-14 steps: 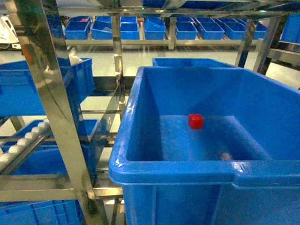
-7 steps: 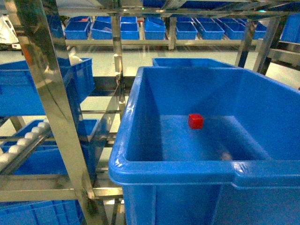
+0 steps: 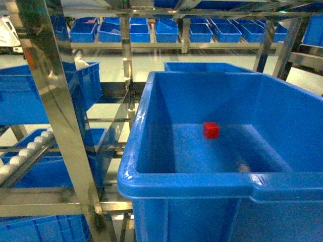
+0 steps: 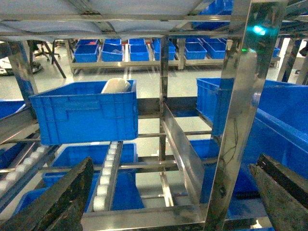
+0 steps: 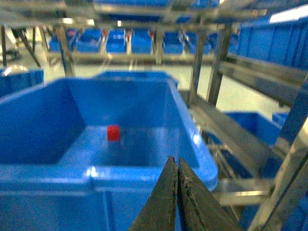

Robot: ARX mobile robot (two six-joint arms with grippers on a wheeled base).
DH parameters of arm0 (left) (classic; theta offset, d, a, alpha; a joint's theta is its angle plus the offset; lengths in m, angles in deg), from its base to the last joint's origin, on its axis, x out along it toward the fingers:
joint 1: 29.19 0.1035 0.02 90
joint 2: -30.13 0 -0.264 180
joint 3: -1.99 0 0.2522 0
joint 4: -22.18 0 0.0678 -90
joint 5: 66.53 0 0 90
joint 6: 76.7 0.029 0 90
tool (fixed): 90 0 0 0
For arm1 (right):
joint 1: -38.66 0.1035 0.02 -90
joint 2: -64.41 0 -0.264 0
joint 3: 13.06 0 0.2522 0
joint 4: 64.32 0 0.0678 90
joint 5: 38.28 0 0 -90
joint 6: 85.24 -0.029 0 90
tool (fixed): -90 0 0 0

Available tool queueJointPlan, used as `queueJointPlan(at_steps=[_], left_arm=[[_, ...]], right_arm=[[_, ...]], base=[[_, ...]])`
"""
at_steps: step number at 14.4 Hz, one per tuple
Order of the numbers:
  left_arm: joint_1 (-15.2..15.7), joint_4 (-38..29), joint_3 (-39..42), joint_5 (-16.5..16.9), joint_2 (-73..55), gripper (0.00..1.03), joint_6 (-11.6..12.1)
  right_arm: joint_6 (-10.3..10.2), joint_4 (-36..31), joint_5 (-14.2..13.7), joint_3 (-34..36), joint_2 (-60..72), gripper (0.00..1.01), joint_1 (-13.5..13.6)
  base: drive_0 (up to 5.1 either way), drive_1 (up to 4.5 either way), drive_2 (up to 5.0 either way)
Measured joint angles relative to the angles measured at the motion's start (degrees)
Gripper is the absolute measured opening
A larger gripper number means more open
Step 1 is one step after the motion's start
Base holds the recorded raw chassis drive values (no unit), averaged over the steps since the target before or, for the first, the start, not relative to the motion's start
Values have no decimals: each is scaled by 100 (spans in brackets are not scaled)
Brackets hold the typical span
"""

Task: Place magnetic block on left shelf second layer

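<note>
**Red block lies loose in the big bin; both grippers stand clear of it**

The right gripper (image 5: pixel 175 192) has its two dark fingers pressed together, clenched on nothing, and it hangs outside the bin's near rim, at about 5 o'clock from the block (image 5: pixel 113 132) in its own wrist view. The left gripper (image 4: pixel 168 202) is released: its fingers stand wide apart at the lower corners of the left wrist view, with nothing between them, facing the steel rack and a roller track (image 4: pixel 108 173).

The block (image 3: pixel 211 130) rests flat on the floor of the large bin (image 3: pixel 186 179), roughly mid-floor and apart from every wall, a little toward the far wall. Neither gripper touches it.

Judging by its look, the block is small, stiff and light, with plain matte faces that should not slip much between the fingers. Two opposite side faces offer the best hold, taken from above; being so small, it calls for a well-centred pinch, or it may squirt out sideways. If it is magnetic as named, it may tug toward the steel uprights (image 3: pixel 60 111) when carried close.

The bin is deep with a thick rounded rim, so a reach has to come over the rim and straight down. Inside there is open floor all round the block. At 9 o'clock of the bin, the upright and rails crowd the way to the left shelf's bin (image 3: pixel 45 91).
</note>
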Motion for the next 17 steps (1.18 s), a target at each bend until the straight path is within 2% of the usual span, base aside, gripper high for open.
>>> queueJointPlan(at_steps=[4, 7, 11, 17], left_arm=[[0, 7, 0, 0, 0, 98, 0], [0, 2, 0, 2, 0, 98, 0], [0, 0, 0, 2, 0, 98, 0], [0, 2, 0, 2, 0, 98, 0]], right_arm=[[0, 13, -17, 0, -260, 3, 0], [0, 11, -17, 0, -260, 41, 0], [0, 9, -17, 0, -260, 98, 0], [0, 11, -17, 0, -260, 98, 0]], base=[[0, 0, 0], [0, 0, 0], [0, 0, 0], [0, 0, 0]])
